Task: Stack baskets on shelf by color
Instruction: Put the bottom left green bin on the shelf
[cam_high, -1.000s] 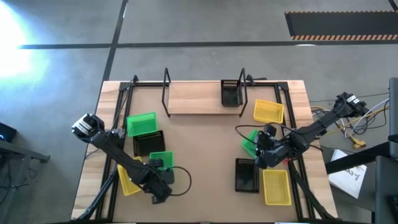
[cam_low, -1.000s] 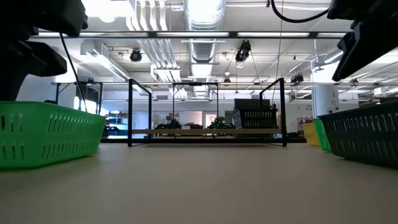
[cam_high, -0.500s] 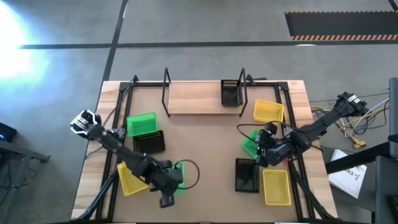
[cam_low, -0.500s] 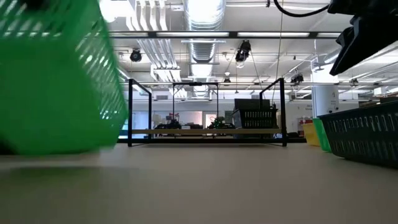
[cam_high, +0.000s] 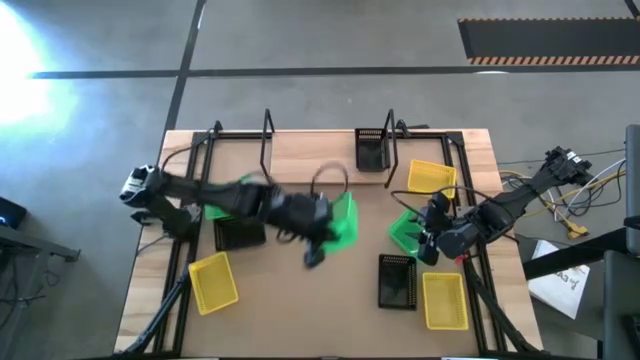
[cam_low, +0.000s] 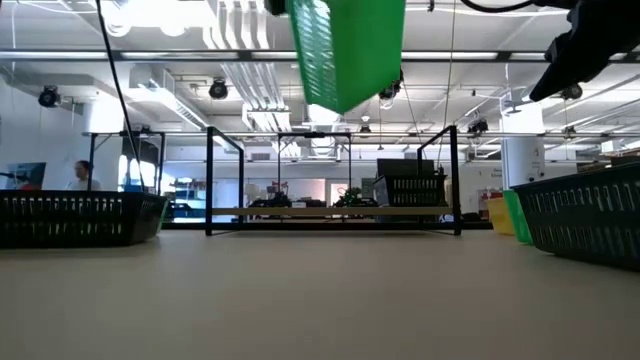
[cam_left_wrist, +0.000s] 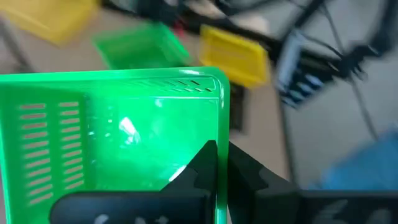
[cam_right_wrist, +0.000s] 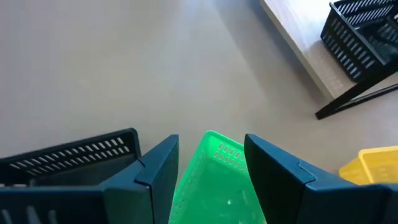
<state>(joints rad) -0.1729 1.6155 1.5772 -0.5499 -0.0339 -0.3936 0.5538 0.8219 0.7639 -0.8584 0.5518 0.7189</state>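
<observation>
In the high view the left gripper (cam_high: 322, 232) sat near frame centre, its arm stretched across from the left edge, fingers clamped shut on the wall of a green basket (cam_high: 343, 222), held tilted off the table, just below the shelf (cam_high: 315, 158). Low view showed that same basket (cam_low: 345, 48) hanging at top centre, well above the tabletop (cam_low: 320, 300). Left wrist view: fingers (cam_left_wrist: 208, 167) pinched on the basket's rim (cam_left_wrist: 124, 130), one inside, one outside. Right gripper (cam_high: 432, 240) waited at centre-right of the high view, fingers spread apart, over a 2nd green basket (cam_high: 405, 230) w/o holding it; right wrist view showed the two fingers (cam_right_wrist: 158, 165) either side of that basket's corner (cam_right_wrist: 217, 180), not touching it. On the shelf, right end, stood one black basket (cam_high: 371, 151). Other baskets on the table in the high view: yellow basket (cam_high: 431, 179) at upper right, black basket (cam_high: 396, 281) and yellow basket (cam_high: 444, 300) side by side at lower right, yellow basket (cam_high: 213, 283) at lower left, black basket (cam_high: 240, 232) at centre-left, and a 3rd green one (cam_high: 222, 209) partly hidden under the left arm.
</observation>
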